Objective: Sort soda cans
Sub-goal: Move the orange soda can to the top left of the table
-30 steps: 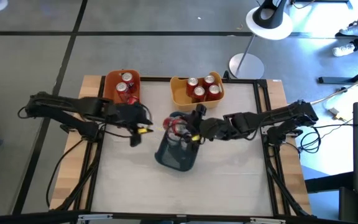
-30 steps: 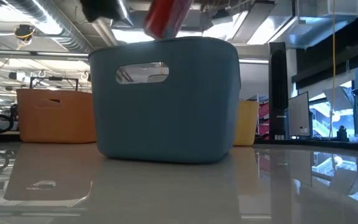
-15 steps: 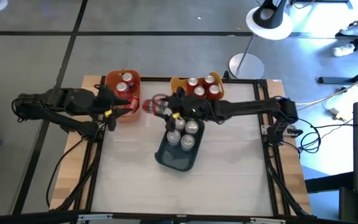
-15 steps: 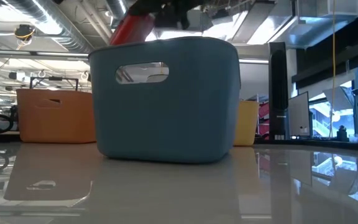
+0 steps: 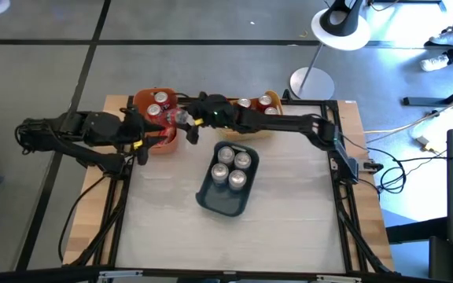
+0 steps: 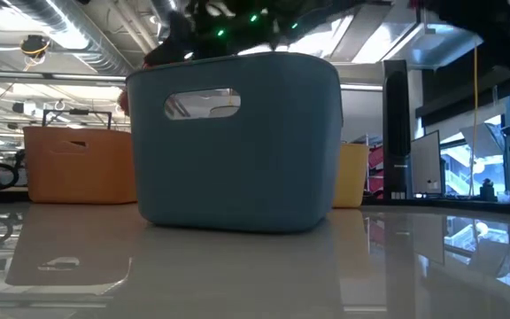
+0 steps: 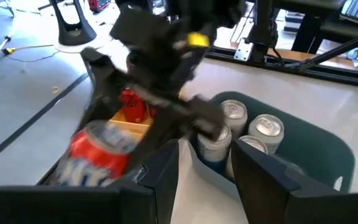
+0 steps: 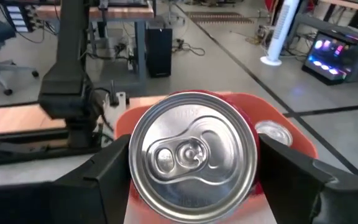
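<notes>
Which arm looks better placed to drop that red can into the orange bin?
The right: its end effector grips the red can over the orange bin. The left end effector is empty.

right gripper (image 5: 181, 119) | carried red can (image 5: 173, 118) from blue bin (image 5: 225, 198) to orange bin (image 5: 141, 103)

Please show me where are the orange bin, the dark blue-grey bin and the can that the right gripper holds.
orange bin (image 5: 143, 101): high view, on its far rim.
dark blue-grey bin (image 5: 225, 204): high view, on its bare floor.
held can (image 8: 191, 151): right wrist view, on its silver top.
</notes>
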Tool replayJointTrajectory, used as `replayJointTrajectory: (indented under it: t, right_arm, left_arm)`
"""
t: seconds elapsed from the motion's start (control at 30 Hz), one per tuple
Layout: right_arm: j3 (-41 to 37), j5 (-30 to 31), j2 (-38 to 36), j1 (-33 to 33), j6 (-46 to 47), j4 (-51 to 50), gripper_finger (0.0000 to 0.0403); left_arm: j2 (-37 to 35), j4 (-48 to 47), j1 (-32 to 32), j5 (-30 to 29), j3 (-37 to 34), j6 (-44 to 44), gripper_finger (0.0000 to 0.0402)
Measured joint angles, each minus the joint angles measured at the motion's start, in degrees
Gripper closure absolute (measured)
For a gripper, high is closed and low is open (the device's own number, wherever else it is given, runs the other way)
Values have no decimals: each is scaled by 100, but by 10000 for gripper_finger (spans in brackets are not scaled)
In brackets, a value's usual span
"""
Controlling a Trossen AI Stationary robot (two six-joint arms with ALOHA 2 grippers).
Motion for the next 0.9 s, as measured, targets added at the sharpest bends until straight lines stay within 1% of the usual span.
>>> replayJointTrajectory:
  t: [0.07, 0.13, 0.23, 0.37, 0.53, 0.6, 0.7, 0.77, 0.83, 0.9]
  right_arm:
    - [307, -175, 252, -76, -3, -8, 128]
    - [561, -222, 445, -113, -33, 30, 128]
    - [689, -341, 508, -134, -281, -55, 128]
    - [725, -338, 493, -183, -629, -126, 128]
    - [717, -321, 128, -299, -951, -1785, 128]
    - [717, -208, -69, -334, -1145, -2535, 128]
    - [740, -151, -163, -415, -1145, -3257, 128]
    - [655, -357, -74, -488, -1021, -3603, 128]
    - [520, -604, 87, -526, -971, -3610, 128]
    - [448, -636, 213, -527, -929, -3576, 128]
  left_arm:
    - [35, 5, 29, -37, -1, 57, 264]
    - [69, 5, 70, -123, 0, 70, 264]
    - [133, 13, 127, -151, -2, 99, 264]
    - [188, 13, 177, -149, -2, 101, 263]
    - [217, 15, 168, -146, -2, 42, 263]
    - [212, 62, 168, -145, -2, -17, 263]
    - [217, 122, 177, -144, -2, -80, 263]
    - [217, 170, 203, -142, -2, -89, 263]
    - [213, 166, 236, -142, -2, -196, 262]
    - [217, 164, 297, -136, -2, -264, 258]
